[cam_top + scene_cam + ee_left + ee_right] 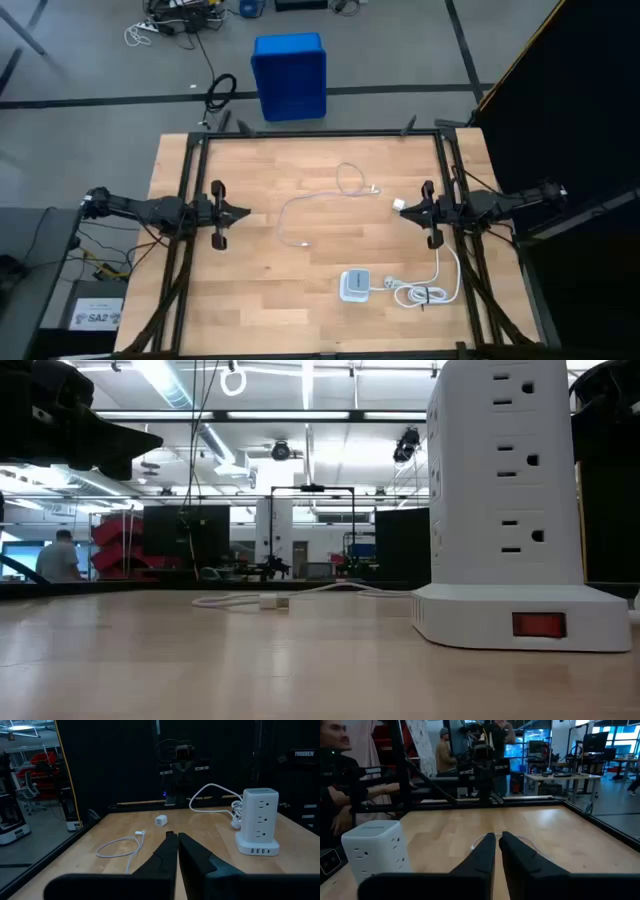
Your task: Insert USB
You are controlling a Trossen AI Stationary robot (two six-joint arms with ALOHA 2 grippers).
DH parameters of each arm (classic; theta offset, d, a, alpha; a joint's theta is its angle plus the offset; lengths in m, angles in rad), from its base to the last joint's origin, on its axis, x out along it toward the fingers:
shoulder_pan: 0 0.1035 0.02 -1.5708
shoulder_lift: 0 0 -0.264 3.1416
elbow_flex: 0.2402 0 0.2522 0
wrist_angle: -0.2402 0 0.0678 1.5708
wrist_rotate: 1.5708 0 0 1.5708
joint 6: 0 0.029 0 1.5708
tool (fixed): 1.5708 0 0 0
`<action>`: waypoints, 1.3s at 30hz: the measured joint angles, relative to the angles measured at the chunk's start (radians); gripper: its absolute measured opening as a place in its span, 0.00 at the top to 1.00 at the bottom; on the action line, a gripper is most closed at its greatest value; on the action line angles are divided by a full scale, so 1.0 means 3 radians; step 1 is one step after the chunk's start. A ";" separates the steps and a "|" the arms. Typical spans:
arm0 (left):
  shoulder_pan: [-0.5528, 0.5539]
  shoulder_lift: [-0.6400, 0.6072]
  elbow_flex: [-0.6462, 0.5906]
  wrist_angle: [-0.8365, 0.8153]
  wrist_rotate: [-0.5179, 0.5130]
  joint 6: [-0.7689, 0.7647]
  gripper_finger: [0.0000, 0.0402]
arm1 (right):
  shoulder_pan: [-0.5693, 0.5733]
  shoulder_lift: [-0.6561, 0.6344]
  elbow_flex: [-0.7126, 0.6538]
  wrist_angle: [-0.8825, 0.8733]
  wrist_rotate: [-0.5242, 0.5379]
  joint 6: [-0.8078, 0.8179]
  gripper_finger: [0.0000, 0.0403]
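High view shows the left hand (243, 213) pressed together and empty near the table's (250, 300) left edge, the USB (300, 207) curled loosely mid-table, and the right hand (403, 210) likewise closed and empty by the right edge, beside a small white cube (398, 205). Such a thin, slack cable may slide or twist when pinched, so the plug could meet the power strip's (354, 285) port crooked.

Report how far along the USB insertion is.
Done: nothing visible. The USB cable lies loose on the table, both plugs free. In hand: nothing; the left gripper and right gripper are shut and empty at the table's sides. Left: pick up a plug and insert it into the power strip tower.
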 joint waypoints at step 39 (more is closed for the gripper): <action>0.0000 -0.0001 0.0000 -0.0001 -0.0001 0.0000 1.00 | 0.0000 0.0000 0.0000 0.0000 0.0000 0.0000 0.99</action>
